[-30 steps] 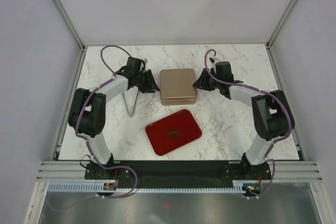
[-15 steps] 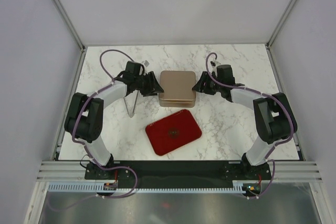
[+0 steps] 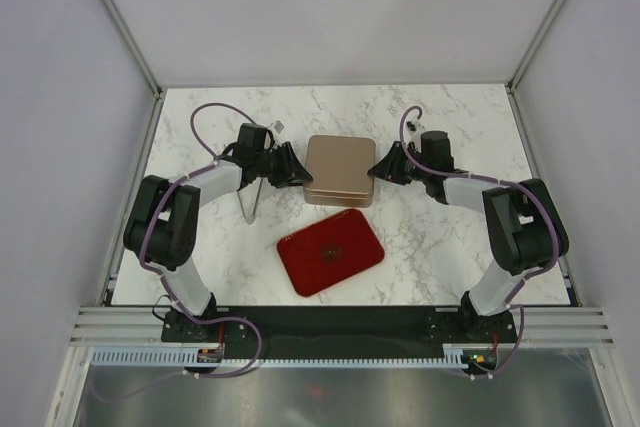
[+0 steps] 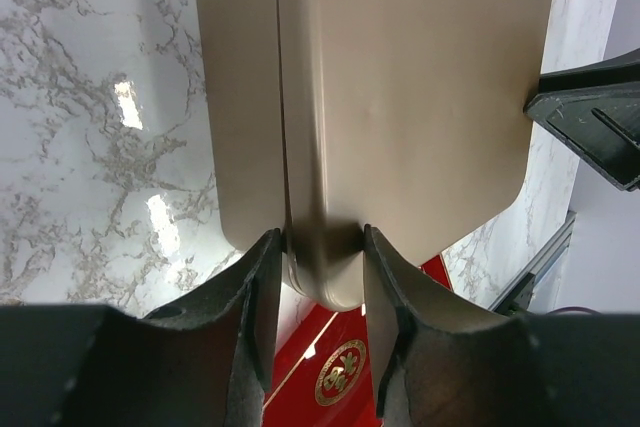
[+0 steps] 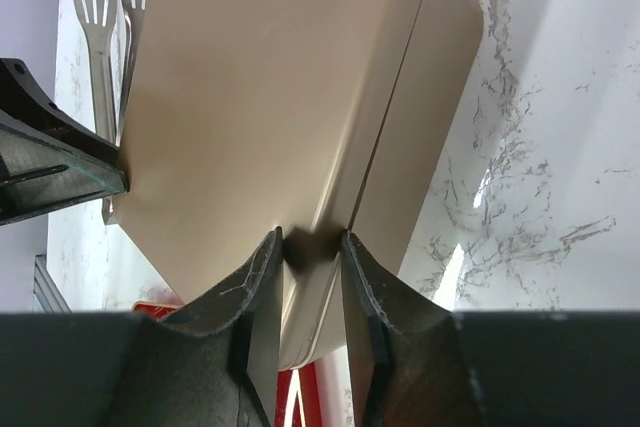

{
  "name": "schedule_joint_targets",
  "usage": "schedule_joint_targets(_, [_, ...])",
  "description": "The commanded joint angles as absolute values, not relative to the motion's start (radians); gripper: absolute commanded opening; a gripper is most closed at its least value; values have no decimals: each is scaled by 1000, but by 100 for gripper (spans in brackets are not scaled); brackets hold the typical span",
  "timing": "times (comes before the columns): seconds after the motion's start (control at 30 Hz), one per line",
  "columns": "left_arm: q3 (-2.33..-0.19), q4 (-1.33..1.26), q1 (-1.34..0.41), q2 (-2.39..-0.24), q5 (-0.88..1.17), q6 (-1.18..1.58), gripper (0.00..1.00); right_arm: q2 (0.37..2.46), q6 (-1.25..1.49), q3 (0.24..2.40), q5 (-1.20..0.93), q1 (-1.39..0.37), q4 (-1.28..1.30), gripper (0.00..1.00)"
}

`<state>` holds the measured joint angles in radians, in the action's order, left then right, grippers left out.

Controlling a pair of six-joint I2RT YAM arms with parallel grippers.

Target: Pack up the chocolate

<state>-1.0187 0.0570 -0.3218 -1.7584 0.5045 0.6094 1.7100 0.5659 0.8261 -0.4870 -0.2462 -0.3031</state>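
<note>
Jaws, left and right, clamp opposite rims of the lidded tin [image 3: 339, 168], contents hidden.

The tin [image 3: 339, 168] looks like thin metal with a smooth, satin champagne finish, softly reflective rather than mirror-bright. The counter [image 3: 420, 237] is a white, grey-veined marble-look surface, polished enough to throw bright glare spots. The red tray [image 3: 331, 251] is glossy and lacquer-like, with a gold printed emblem. The tongs [image 3: 255, 197] are bare brushed metal. The left tool [image 4: 320, 237] and right tool [image 5: 308, 239] have matt black plastic fingers, faintly grainy.
</note>
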Motion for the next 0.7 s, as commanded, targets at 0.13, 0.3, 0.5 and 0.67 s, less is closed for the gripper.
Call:
schedule_joint_targets(0.13, [-1031,29,-344,-1796,525,591,29,1732,517,845,-529,-273,-203,34])
schedule_joint_targets(0.3, [-1040,29,-344,-1764,532,563,23,1687,456,868,-491,-272,-138,30])
schedule_joint_targets(0.5, [-1042,40,-344,-1755,537,546,17,1652,428,888,-451,-273,-95,25])
schedule_joint_targets(0.67, [-1039,60,-345,-1735,512,532,22,1637,413,897,-420,-275,-48,24])
